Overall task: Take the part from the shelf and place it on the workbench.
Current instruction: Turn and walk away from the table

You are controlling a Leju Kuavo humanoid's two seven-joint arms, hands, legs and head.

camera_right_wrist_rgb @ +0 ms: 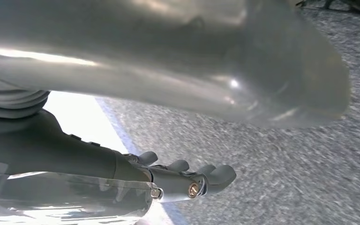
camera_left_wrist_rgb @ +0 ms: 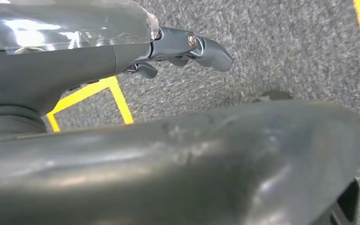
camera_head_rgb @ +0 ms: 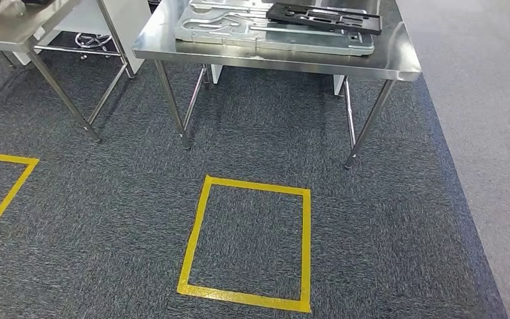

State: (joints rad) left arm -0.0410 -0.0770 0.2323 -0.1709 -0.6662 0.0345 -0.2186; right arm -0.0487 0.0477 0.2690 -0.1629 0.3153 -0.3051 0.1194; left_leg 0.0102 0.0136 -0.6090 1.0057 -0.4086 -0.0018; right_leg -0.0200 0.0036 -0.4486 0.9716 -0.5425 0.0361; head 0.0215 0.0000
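Nearest to me, both arms hang down beside the body over the grey carpet. The left robot hand (camera_left_wrist_rgb: 187, 49) holds nothing, its fingers loosely curled and a little apart; the right robot hand (camera_right_wrist_rgb: 187, 180) is the same, empty, fingers bent but not closed. On the carpet in front there is a yellow tape square (camera_head_rgb: 249, 242), with one more at the left edge. Farther away stands a steel surface (camera_head_rgb: 385, 63) carrying a silver tray (camera_head_rgb: 239, 33), and a black flat part (camera_head_rgb: 325, 18) rests on this tray. No shelf is visible, so I judge the risk is a wrong heading: the robot may stop outside the square and then reach badly.
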